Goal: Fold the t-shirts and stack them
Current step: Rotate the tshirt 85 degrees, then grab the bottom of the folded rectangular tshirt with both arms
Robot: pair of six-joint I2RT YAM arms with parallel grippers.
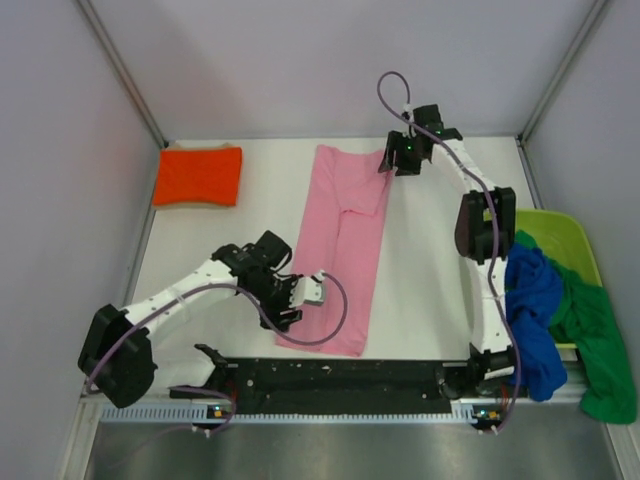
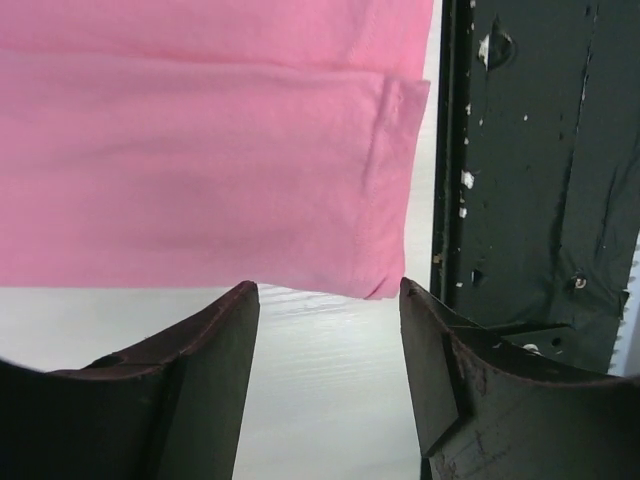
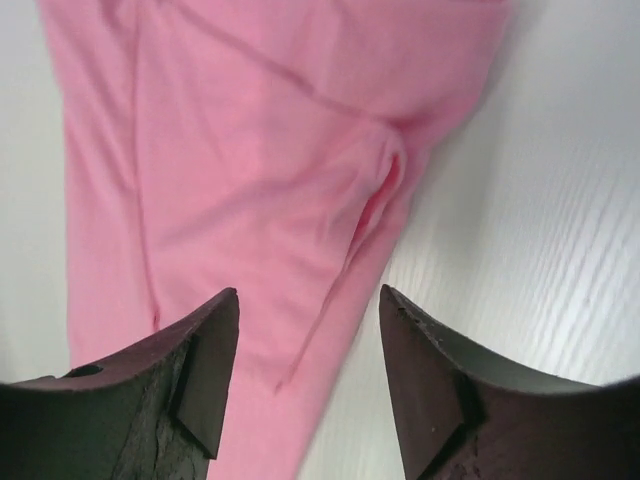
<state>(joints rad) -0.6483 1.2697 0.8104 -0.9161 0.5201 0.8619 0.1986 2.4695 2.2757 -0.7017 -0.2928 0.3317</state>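
Observation:
A light pink t-shirt (image 1: 340,245) lies on the white table, folded into a long strip from far to near. My left gripper (image 1: 296,300) is open and empty, just left of the strip's near corner (image 2: 385,285). My right gripper (image 1: 392,162) is open and empty over the strip's far right edge (image 3: 380,200). An orange-red t-shirt (image 1: 198,176) lies folded at the far left. A royal blue t-shirt (image 1: 532,315) and a dark green t-shirt (image 1: 600,350) hang crumpled over the tub at the right.
A lime-green plastic tub (image 1: 560,232) stands at the right edge under the loose shirts. A black rail (image 1: 340,385) runs along the near edge, also in the left wrist view (image 2: 530,170). Grey walls enclose the table.

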